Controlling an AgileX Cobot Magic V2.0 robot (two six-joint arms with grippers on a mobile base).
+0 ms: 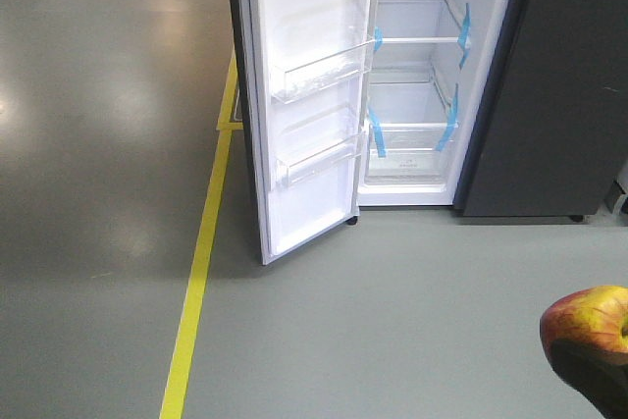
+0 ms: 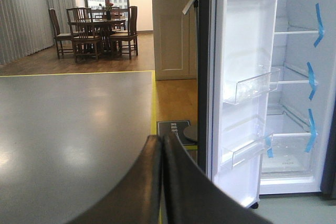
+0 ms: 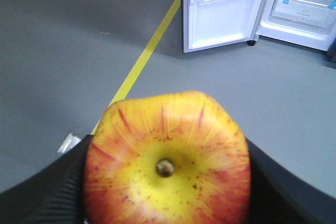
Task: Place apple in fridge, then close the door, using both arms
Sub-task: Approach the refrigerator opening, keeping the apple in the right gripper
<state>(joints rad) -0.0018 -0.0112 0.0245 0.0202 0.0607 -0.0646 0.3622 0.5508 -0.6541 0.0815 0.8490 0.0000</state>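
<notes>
While the right fingers (image 3: 47,192) clamp the apple (image 3: 167,161) at the front view's five o'clock, the fridge (image 1: 407,95) stands open at one o'clock, well apart; an approach likely comes next, and the left fingers (image 2: 142,182) press together, empty.

Front view: set high, tilted down and ahead across the grey floor (image 1: 98,95). The fridge (image 1: 417,85) stands well off, its top cut away.
Left wrist view: low and roughly level, sighting past the left gripper (image 2: 161,141) toward the open door (image 2: 244,77). The fridge looms largest here.
Right wrist view: pitched downward, with the apple (image 3: 167,166) crowding the lens. The fridge foot is far off at the top edge.
Shared: all three catch the door's white lining and the yellow floor line (image 1: 196,282). The front and right wrist views both hold the apple.
</notes>
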